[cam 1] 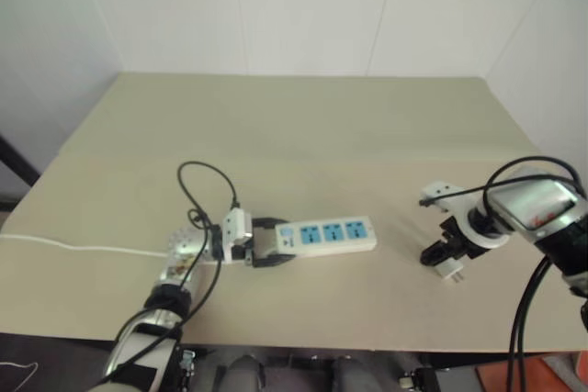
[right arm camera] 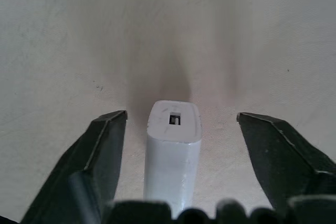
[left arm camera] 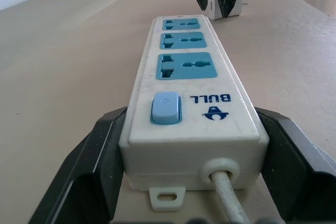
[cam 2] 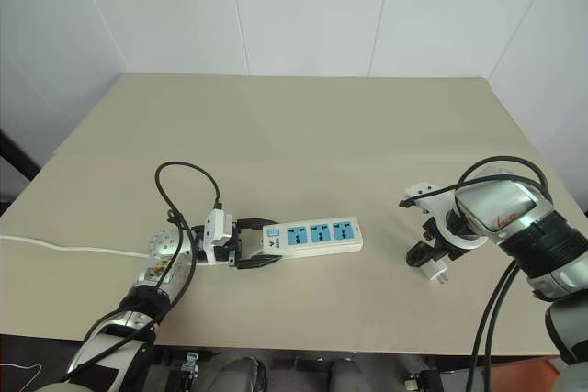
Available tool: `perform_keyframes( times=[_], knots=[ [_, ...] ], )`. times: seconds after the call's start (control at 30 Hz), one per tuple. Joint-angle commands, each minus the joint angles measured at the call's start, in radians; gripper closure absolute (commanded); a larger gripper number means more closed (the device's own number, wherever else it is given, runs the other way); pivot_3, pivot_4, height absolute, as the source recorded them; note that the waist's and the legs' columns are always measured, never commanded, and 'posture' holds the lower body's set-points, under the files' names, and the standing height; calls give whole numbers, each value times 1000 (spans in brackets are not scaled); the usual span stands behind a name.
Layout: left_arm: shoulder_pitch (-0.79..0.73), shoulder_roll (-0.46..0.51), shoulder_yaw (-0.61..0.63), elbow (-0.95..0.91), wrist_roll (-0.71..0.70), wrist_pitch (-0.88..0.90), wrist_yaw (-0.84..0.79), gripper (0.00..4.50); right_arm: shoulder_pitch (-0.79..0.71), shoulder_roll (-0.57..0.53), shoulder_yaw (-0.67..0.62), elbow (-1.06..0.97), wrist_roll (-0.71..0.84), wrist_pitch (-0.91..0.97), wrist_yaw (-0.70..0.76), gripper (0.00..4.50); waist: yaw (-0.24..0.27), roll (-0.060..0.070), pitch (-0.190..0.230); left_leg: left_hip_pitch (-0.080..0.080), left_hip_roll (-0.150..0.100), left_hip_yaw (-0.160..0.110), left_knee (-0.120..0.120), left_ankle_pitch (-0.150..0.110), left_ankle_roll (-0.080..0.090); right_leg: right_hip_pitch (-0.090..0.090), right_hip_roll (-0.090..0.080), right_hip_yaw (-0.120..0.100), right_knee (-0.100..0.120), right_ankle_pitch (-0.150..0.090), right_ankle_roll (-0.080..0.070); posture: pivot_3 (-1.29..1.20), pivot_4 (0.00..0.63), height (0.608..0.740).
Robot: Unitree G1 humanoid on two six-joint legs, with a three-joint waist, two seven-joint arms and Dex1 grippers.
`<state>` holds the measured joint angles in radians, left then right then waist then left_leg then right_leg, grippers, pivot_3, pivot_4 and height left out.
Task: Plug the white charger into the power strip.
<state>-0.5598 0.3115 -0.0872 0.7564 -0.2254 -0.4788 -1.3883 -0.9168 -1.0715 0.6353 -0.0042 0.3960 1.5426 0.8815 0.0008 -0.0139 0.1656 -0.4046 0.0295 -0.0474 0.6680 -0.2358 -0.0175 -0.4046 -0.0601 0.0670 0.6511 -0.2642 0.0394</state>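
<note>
white charger (right arm camera: 173, 156) base cut off by frame edge, prongs hidden

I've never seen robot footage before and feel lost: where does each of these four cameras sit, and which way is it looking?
Left eye and right eye: on the head, looking down at the beige table; both arms show.
Left wrist: along the left gripper, whose black fingers flank the long white power strip.
Right wrist: looking down past the open right gripper, straddling the small white cube charger.
Shared: strip and charger appear in the head views too.

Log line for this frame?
left tool: around power strip end | right tool: open, straddling white charger | not plugged
</note>
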Motion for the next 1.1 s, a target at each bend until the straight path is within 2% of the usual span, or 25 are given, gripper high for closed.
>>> perform_keyframes(
  times=[0.03, 0.17, 0.2, 0.47, 0.6, 0.7, 0.77, 0.83, 1.0, 1.1],
  knots=[
    [3, -13, -42, 10, 40, 1, -1, 1233, -3, 1, -27, -7, -4, 8, -10, 1798, 0, 0, 0, 0, 0, 0, 0, 0, 0, 0, 0, 0, 0, 0, 0, 0, 150, 740],
    [4, -13, -40, 1, 34, 8, -1, 1233, -4, -4, -19, -17, 2, 11, -7, 3176, 2, 0, 0, 0, 0, 0, 0, 0, 0, 0, 0, 0, 0, 0, 0, 0, 150, 740],
    [4, -12, -40, 2, 34, 9, -2, 1233, -5, -10, -12, -26, 4, 9, -2, 3368, 2, 0, 0, 0, 0, 0, 0, 0, 0, 0, 0, 0, 0, 0, 0, 0, 150, 740],
    [0, 0, -35, 9, 31, 4, -10, 1233, -63, -103, -3, -185, 9, -20, 49, 3368, 1, 1, 0, 0, 0, 0, 0, 0, 0, 0, 0, 0, 0, 0, 0, 0, 150, 740],
    [-7, 9, -31, 17, 27, 6, -18, 1233, -108, -107, -113, -269, 36, -141, 116, 3368, -4, 1, 0, 0, 0, 0, 0, 0, 0, 0, 0, 0, 0, 0, 0, 0, 150, 740],
    [-13, 14, -32, 23, 27, 9, -28, 1233, -65, 3, -315, -218, 76, -292, 96, 3368, -9, 0, -1, 0, 0, 0, 0, 0, 0, 0, 1, 0, -1, 0, 0, 0, 150, 740],
    [-18, 17, -36, 20, 29, 12, -31, 1233, 8, 101, -455, -170, 114, -461, 107, 3368, -7, -2, -2, 0, 0, 0, 0, 0, 0, 1, 0, -1, -1, 0, 1, 0, 150, 740],
    [-22, 19, -39, 18, 30, 16, -32, 1233, 77, 181, -541, -145, 137, -610, 138, 3368, -5, -3, -2, 0, 0, -1, 0, 0, 0, 2, 0, -2, -1, 0, 1, 0, 150, 740],
    [-42, 24, -44, 26, 31, 20, -38, 1233, 222, 412, -618, -62, 139, -903, 139, 3368, -9, -3, -2, 0, 0, -1, 1, 0, 0, 1, 0, -1, 0, 1, 1, 0, 150, 740],
    [-57, 22, -42, 41, 16, 28, -69, 1233, 283, 504, -630, -27, 122, -1053, 151, 3368, -10, -3, -2, 0, 0, -1, 1, 0, 0, 1, 0, -1, 2, 1, 1, 0, 150, 740]
  ],
)
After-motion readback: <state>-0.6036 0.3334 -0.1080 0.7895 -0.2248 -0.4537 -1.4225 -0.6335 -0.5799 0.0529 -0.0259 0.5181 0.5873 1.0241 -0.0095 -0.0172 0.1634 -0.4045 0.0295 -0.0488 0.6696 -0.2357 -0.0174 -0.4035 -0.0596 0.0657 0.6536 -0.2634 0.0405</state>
